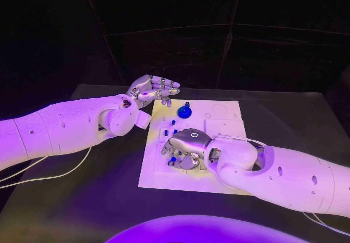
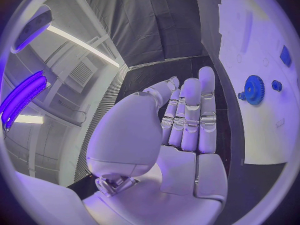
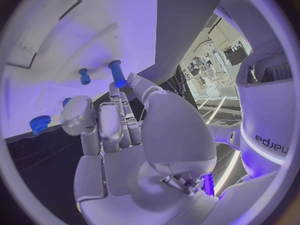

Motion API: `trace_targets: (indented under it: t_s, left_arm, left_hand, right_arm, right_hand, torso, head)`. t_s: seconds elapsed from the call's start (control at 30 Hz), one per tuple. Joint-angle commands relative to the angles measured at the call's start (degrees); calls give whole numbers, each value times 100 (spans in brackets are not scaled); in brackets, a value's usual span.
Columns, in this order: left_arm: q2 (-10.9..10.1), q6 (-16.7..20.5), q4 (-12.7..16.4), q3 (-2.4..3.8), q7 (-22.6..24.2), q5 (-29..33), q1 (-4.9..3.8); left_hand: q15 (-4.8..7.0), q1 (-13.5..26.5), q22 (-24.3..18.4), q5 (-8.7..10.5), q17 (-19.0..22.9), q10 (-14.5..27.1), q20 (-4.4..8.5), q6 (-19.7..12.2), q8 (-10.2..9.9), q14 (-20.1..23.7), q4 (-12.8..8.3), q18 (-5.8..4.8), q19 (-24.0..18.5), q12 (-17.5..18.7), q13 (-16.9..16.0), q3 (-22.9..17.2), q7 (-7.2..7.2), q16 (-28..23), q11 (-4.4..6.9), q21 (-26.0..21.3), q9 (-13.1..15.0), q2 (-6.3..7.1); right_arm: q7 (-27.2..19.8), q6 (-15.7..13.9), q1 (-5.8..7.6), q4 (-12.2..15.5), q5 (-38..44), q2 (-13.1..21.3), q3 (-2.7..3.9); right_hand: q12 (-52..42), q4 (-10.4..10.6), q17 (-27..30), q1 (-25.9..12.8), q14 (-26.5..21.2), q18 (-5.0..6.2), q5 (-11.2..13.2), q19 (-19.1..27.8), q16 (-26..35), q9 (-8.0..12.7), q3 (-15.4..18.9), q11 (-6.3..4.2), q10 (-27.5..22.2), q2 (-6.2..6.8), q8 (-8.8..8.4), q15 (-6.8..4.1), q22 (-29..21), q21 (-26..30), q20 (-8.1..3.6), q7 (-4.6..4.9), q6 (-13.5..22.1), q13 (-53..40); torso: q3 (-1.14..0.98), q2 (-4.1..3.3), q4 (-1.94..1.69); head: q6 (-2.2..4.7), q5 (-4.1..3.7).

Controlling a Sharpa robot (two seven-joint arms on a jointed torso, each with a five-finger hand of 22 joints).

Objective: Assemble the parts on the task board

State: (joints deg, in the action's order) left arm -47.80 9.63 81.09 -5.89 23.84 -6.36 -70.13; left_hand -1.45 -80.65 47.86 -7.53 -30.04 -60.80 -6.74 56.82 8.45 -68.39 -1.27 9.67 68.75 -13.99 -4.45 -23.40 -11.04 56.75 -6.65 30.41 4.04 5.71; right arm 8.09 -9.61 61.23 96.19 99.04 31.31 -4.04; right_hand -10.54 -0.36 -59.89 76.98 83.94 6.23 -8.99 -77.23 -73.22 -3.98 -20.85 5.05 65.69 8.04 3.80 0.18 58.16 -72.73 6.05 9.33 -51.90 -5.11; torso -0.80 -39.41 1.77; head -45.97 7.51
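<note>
The flat white task board [image 1: 219, 147] lies in the middle of the matte black table [image 1: 87, 202], with shallow square and round recesses moulded into its far half, and a toothed blue gear [image 1: 184, 110] lies flat near its far left corner beside a few small blue pegs [image 1: 173, 121]. The right hand [image 1: 186, 147], smooth silver metal with a rounded back, hangs well above the board's near left part with its fingers bent down over small blue parts [image 1: 173, 161]; whether it grips one I cannot tell. The left hand [image 1: 151, 90] hangs just off the board's far left corner, fingers held straight and close together, holding nothing.
</note>
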Motion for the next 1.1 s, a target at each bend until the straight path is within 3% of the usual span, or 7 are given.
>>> trace_targets:
  t_s: [0.03,0.67,0.9,1.1]
  left_arm:
    - [-5,-66,16,5,17,20,-10]
    - [-15,-63,15,5,12,20,-10]
    - [-16,-61,13,5,10,20,-10]
    - [-12,-60,8,5,9,20,-10]
  left_hand:
    - [-5,50,-6,0,5,39,-14,-17,15,33,-11,72,-34,-39,8,30,-4,-13,-11,-24,-6,-10]
    - [-8,49,-10,-1,12,55,-19,-27,22,47,-23,74,-42,-58,7,36,-6,-6,-14,-30,-4,-15]
    - [-8,49,-10,-1,12,55,-19,-27,22,47,-23,74,-42,-58,7,36,-6,-6,-14,-30,-4,-15]
    - [-8,49,-10,-1,12,55,-19,-27,22,47,-23,74,-42,-58,7,36,-6,-6,-14,-30,-4,-15]
  right_arm:
    - [-32,-29,6,-3,-44,-8,1]
    - [127,353,8,-47,26,61,1]
    - [125,345,8,-50,46,71,1]
    - [91,290,8,-45,62,57,1]
  right_hand:
    - [41,11,27,-6,109,-15,-13,18,0,3,39,-3,-70,-13,3,-24,-27,-2,-29,-9,38,14]
    - [139,5,124,19,59,7,20,96,50,-1,123,33,-287,1,14,11,-145,74,6,16,80,45]
    - [91,-63,91,168,74,4,55,81,18,-13,46,7,-183,-90,42,-9,-110,54,-3,-6,13,32]
    - [47,-193,50,395,95,-8,228,46,-19,-20,-185,-36,4,-226,66,-49,-37,7,-32,-39,-84,30]
  torso:
    - [1,-3,-4]
    - [-2,1,0]
    - [-2,0,1]
    - [-4,2,0]
  head:
    - [-6,0]
    - [-22,14]
    - [-25,17]
    - [-27,13]
